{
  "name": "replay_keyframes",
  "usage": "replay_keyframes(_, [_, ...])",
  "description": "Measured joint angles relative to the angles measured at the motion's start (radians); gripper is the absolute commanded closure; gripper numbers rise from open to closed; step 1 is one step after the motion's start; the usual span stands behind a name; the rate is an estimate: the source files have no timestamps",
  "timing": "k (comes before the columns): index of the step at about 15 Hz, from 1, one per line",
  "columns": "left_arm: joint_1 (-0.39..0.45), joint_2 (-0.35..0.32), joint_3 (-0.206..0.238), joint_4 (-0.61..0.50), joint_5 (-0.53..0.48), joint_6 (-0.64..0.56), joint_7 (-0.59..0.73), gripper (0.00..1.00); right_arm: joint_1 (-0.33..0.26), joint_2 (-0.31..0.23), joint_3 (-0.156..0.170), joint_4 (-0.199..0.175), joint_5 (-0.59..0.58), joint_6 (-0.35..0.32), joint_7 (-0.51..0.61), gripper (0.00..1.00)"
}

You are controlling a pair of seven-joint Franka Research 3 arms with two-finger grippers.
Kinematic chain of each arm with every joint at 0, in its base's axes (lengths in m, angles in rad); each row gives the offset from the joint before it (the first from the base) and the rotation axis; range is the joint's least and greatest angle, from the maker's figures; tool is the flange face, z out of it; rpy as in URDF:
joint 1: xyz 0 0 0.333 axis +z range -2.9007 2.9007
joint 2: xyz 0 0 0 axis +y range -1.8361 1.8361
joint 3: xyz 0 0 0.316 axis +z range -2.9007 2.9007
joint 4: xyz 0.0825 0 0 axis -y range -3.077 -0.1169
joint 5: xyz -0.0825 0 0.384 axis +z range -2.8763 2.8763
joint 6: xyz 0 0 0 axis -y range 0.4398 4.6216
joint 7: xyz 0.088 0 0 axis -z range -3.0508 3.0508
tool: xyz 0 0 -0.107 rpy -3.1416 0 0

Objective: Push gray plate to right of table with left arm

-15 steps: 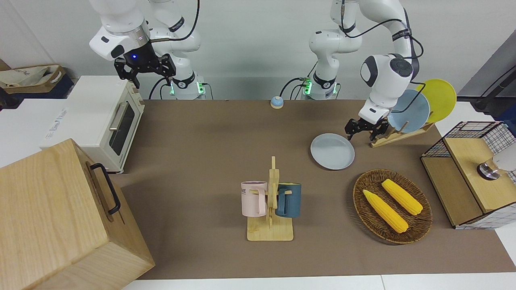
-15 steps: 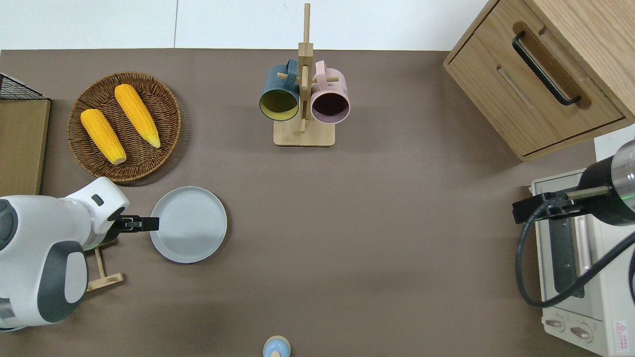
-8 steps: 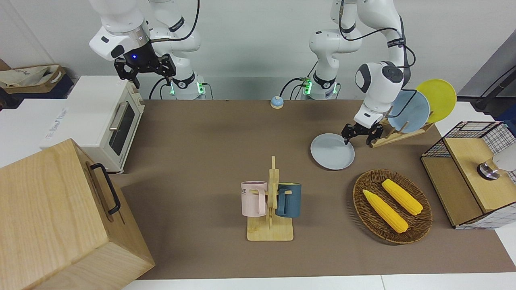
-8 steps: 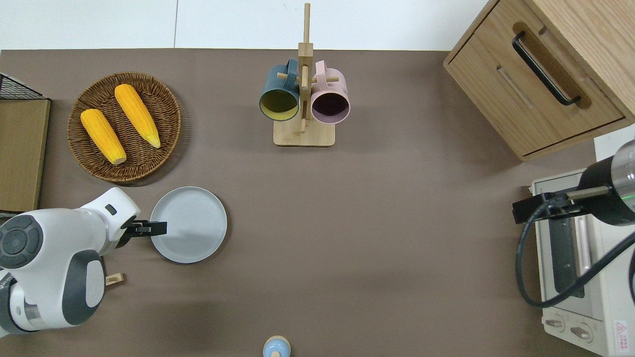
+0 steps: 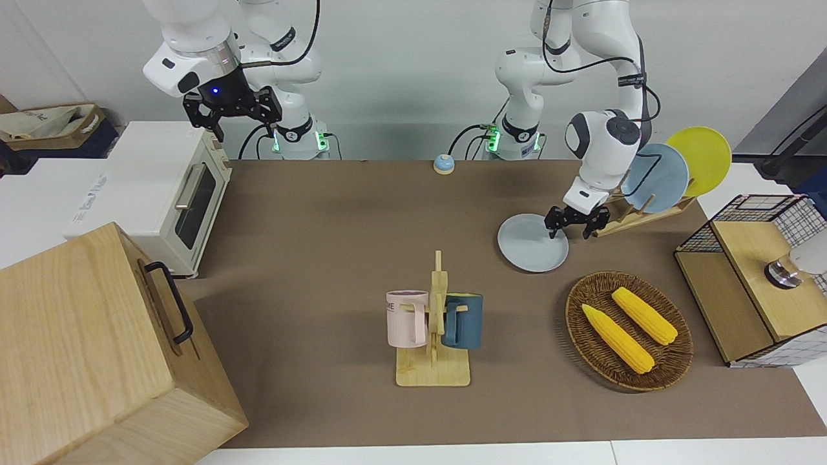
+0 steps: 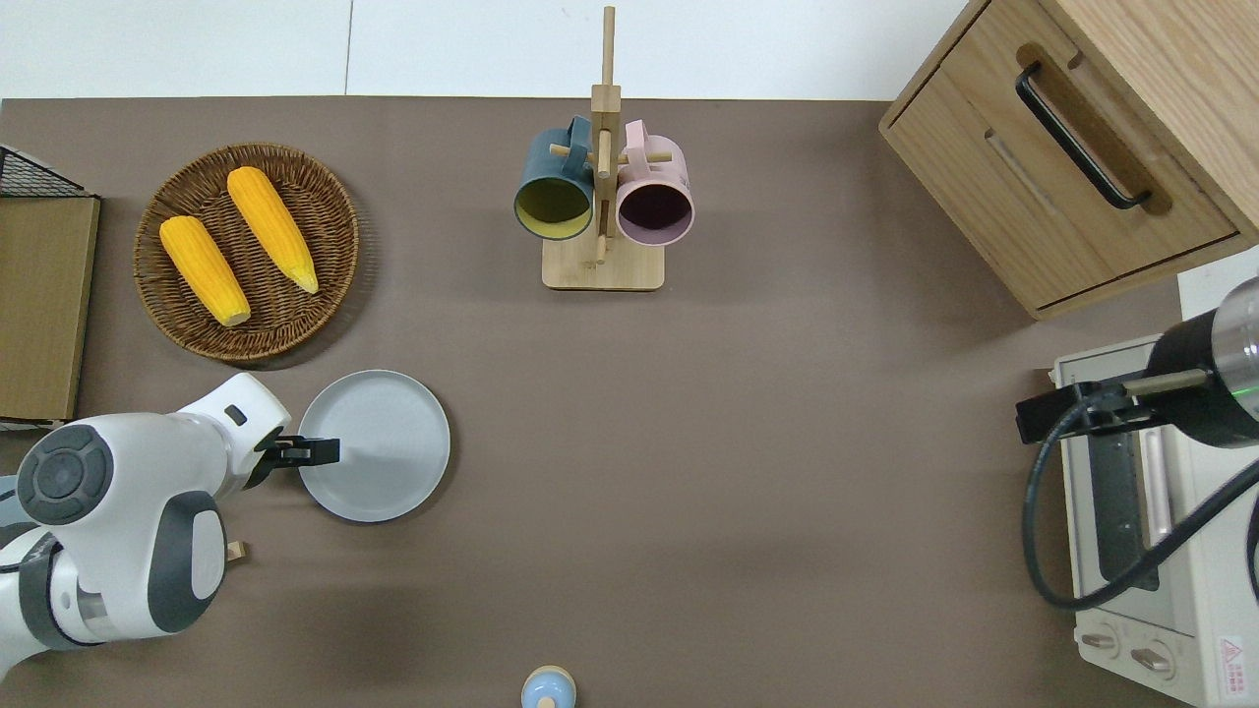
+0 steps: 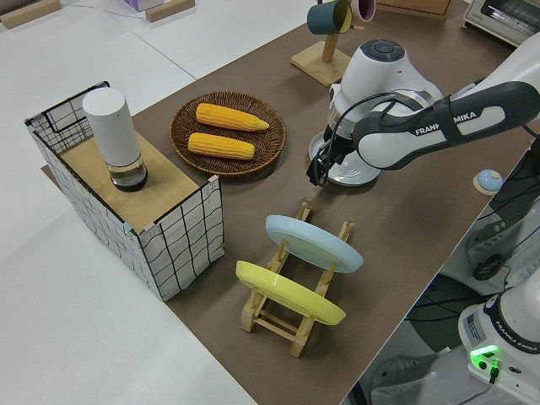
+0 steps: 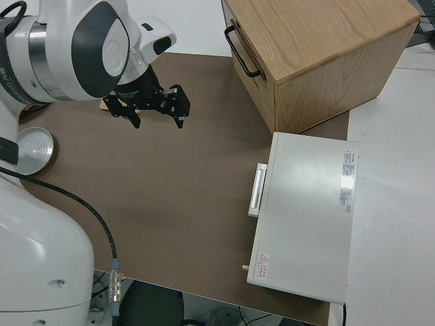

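Note:
The gray plate lies flat on the brown table, toward the left arm's end. My left gripper is low at the plate's edge on the left arm's side. It is open and straddles the rim: one fingertip is over the plate's inside, the other is outside it. Whether a finger touches the plate I cannot tell. The right arm is parked, its gripper open and empty.
A wicker basket with two corn cobs lies farther from the robots than the plate. A dish rack holds a sky-blue and a yellow plate. A mug tree, wooden cabinet, toaster oven, bell and wire box also stand here.
The left gripper has moved almost straight down to the plate's rim. The plate itself has not visibly shifted. The right arm is still.

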Motion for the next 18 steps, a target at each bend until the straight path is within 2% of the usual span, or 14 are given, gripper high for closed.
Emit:
replay_keyframes(5, [0.002, 0.008, 0.001, 0.0, -0.004, 0.004, 0.0, 0.1, 0.0, 0.0, 0.0, 0.0, 0.0, 0.0, 0.0, 0.017])
replay_keyframes(7, [0.002, 0.011, 0.001, 0.0, -0.006, 0.008, 0.0, 0.26, 0.0, 0.0, 0.0, 0.0, 0.0, 0.0, 0.0, 0.017])
replay_keyframes(9, [0.002, 0.014, 0.0, 0.0, -0.007, 0.011, 0.0, 0.45, 0.0, 0.0, 0.0, 0.0, 0.0, 0.0, 0.0, 0.017])
replay_keyframes(11, [0.002, 0.018, 0.0, 0.0, -0.007, 0.014, -0.001, 0.57, 0.0, 0.0, 0.0, 0.0, 0.0, 0.0, 0.0, 0.017])
replay_keyframes(16, [0.002, 0.021, 0.0, -0.001, -0.008, 0.021, -0.006, 0.99, 0.0, 0.0, 0.0, 0.0, 0.0, 0.0, 0.0, 0.017])
replay_keyframes(18, [0.002, 0.021, -0.001, -0.001, -0.008, 0.022, -0.007, 1.0, 0.0, 0.0, 0.0, 0.0, 0.0, 0.0, 0.0, 0.017])
